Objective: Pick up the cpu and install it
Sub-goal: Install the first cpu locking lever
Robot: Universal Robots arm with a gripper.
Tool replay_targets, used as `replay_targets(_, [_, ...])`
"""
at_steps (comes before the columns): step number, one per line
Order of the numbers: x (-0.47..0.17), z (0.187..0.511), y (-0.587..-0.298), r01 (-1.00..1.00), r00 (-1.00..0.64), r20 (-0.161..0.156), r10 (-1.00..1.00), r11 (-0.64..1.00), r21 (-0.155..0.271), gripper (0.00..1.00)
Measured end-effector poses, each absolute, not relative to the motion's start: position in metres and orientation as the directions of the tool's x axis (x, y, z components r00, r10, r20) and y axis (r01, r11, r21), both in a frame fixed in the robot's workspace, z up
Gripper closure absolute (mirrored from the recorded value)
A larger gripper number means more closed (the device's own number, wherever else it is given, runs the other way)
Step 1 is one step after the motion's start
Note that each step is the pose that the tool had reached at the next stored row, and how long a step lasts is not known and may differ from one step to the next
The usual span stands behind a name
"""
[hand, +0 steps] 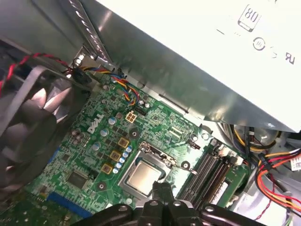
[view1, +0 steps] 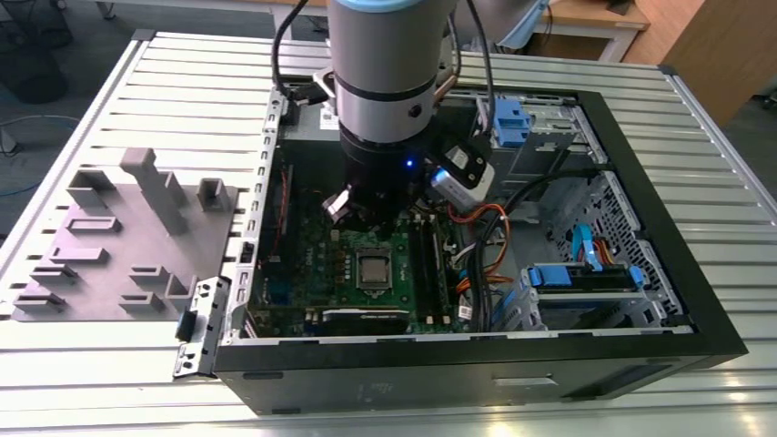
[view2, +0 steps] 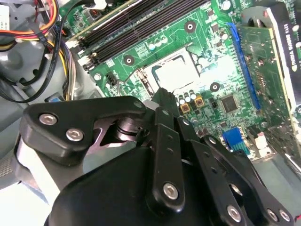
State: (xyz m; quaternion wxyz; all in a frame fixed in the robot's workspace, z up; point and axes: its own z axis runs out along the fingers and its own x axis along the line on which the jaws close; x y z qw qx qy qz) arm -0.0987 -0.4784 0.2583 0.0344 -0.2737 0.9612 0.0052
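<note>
The cpu [view1: 373, 269] lies flat in its socket on the green motherboard [view1: 318, 264] inside the open computer case [view1: 680, 300]. Its silvery square top also shows in both wrist views, cpu [view2: 175, 73] and cpu [hand: 143, 176]. My gripper [view1: 359, 217] hangs inside the case, a little above the board and just beside the socket, apart from the chip. In both wrist views its black fingers meet in one tip, gripper [view2: 162, 94] and gripper [hand: 162, 188], shut with nothing between them.
Black memory sticks [view2: 136, 26] run beside the socket. A fan [hand: 33, 122], a grey power supply box [hand: 197, 61] and bundles of coloured cables [hand: 277, 174] crowd the case. A grey parts fixture [view1: 122, 237] lies on the slatted table at the exterior view's left.
</note>
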Motion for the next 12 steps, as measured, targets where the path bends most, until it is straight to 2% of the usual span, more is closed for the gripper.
replay_targets(12, [-0.0934, 0.2584, -0.4690, -0.526, -0.848, -0.069, -0.526, 0.850, -0.009, 0.89])
